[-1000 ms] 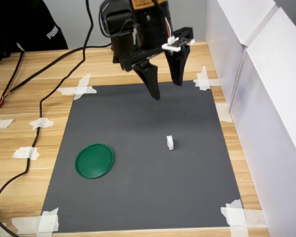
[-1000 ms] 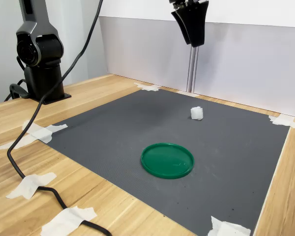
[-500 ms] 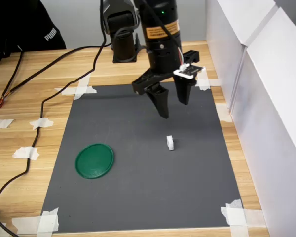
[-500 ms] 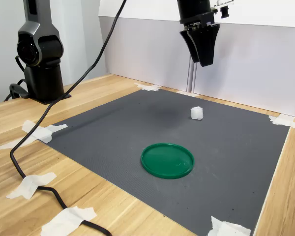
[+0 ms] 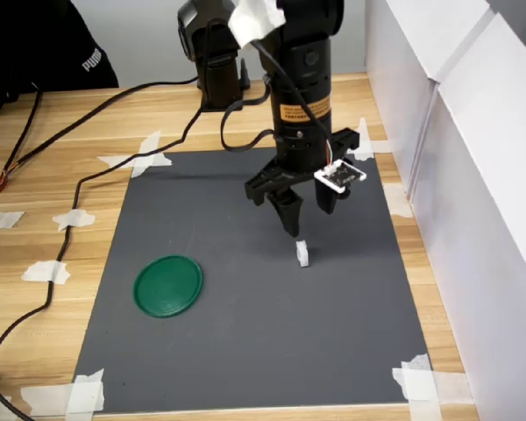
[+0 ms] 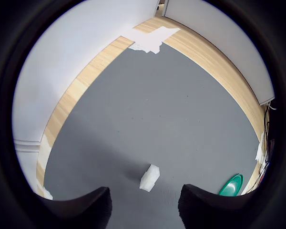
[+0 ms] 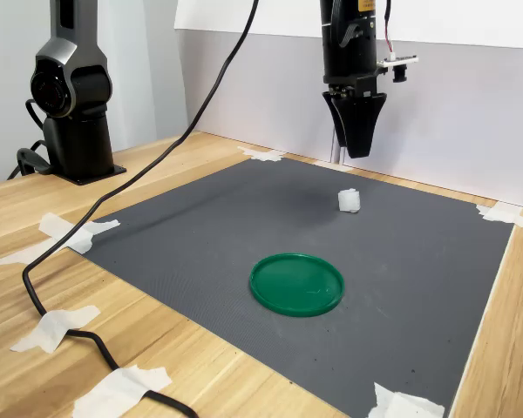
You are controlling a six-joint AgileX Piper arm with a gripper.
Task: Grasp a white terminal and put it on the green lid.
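Observation:
The white terminal [image 5: 302,254] [image 7: 349,200] lies on the dark grey mat [image 5: 245,351], right of centre in the first exterior view. My gripper [image 5: 309,210] [image 7: 357,146] hangs open a short way above it, pointing down, with nothing between its fingers. In the wrist view the terminal [image 6: 149,178] shows just ahead of the gap between the two dark fingertips [image 6: 86,207]. The green lid [image 5: 167,285] [image 7: 296,284] rests flat on the mat, well apart from the terminal, toward the first exterior view's left. Only its edge [image 6: 231,185] shows in the wrist view.
White walls [image 5: 473,175] stand close along the mat on the first exterior view's right. White tape pieces [image 5: 140,158] hold the mat's corners. A black cable [image 7: 61,287] crosses the wooden table, and the arm's base [image 7: 70,104] stands at the second exterior view's left.
The open gripper has come almost straight down over the mat, from higher up to just above the terminal. Terminal and lid have not moved.

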